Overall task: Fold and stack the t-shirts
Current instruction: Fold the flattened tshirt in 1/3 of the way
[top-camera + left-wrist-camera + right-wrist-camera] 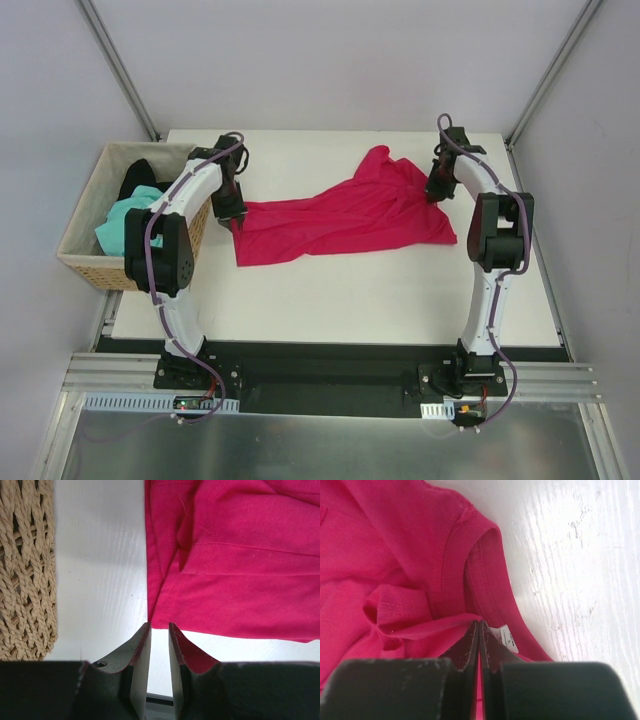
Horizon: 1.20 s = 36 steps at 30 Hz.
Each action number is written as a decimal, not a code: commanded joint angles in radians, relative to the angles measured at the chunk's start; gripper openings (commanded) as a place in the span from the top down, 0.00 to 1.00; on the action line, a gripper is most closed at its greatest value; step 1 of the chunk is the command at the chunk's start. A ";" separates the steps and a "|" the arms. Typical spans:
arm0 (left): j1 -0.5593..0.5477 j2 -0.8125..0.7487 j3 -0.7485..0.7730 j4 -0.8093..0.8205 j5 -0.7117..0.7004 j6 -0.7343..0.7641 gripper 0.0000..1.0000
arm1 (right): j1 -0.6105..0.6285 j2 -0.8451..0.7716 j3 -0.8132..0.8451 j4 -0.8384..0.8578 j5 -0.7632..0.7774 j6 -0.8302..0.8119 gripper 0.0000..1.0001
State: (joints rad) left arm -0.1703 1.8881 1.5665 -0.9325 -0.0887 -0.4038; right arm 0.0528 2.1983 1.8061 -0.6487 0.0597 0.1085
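Nearest the arm bases, the white flat table [350, 300] lies bare up to the lower hem of the crimson soft-cloth t-shirt [340, 220]. The shirt sprawls across the middle of the top view, rumpled, and runs from centre left to upper right. It should handle as light, limp cloth with no stiffness. It will sag and crease wherever it is unsupported and drag rather than slide cleanly. The stitched hems, corners and ribbed collar [485, 565] look like the firmest places to take hold.

At centre left of the top view, the left gripper [160, 626] stands narrowly parted, with bare table showing through the gap. The shirt's hem corner lies just ahead of its tips, and a red tint shows on one finger. Nothing appears to be pinched.

Further back, at upper right, the right gripper [479, 624] is clenched tight. A fold of the shirt is drawn into its tips just beside the collar and the small white label [506, 635], so it seems to grip the shirt there.

At the left edge, the tan woven wicker basket [80, 262] holds the mint-green bunched t-shirt [120, 222], with the black crumpled t-shirt [140, 178] behind it.
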 commanded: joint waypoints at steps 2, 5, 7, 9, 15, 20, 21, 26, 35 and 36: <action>0.000 -0.057 -0.022 -0.035 -0.014 0.002 0.80 | -0.010 0.026 0.049 -0.012 -0.043 -0.024 0.99; 0.000 -0.066 -0.025 -0.037 -0.019 0.000 0.80 | -0.010 0.031 0.038 -0.009 -0.050 -0.026 0.99; -0.001 -0.066 -0.023 -0.035 -0.017 0.002 0.80 | -0.008 0.028 0.035 -0.011 -0.050 -0.027 0.83; -0.001 -0.064 -0.026 -0.035 -0.016 -0.003 0.80 | -0.008 0.012 0.036 -0.014 -0.050 -0.026 0.63; -0.005 -0.072 -0.034 -0.006 0.004 -0.006 0.80 | -0.010 -0.069 0.062 -0.046 -0.023 -0.033 0.56; -0.011 -0.078 -0.043 0.015 0.021 -0.001 0.80 | -0.011 -0.184 -0.048 -0.028 0.014 -0.020 0.62; -0.011 -0.081 -0.046 0.018 0.023 -0.001 0.80 | -0.011 -0.231 -0.075 -0.008 0.028 -0.017 0.63; -0.021 -0.084 -0.085 0.040 0.037 0.000 0.80 | -0.011 -0.374 -0.284 0.052 0.066 0.022 0.67; -0.035 -0.083 -0.180 0.090 0.046 -0.007 0.81 | -0.018 -0.474 -0.481 0.099 0.066 0.075 0.68; -0.037 -0.081 -0.184 0.099 0.046 -0.009 0.81 | -0.019 -0.476 -0.500 0.104 0.062 0.079 0.68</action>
State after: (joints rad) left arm -0.1978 1.8484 1.4063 -0.8536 -0.0555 -0.4049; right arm 0.0437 1.7634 1.3548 -0.5770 0.1162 0.1474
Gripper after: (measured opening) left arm 0.196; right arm 0.326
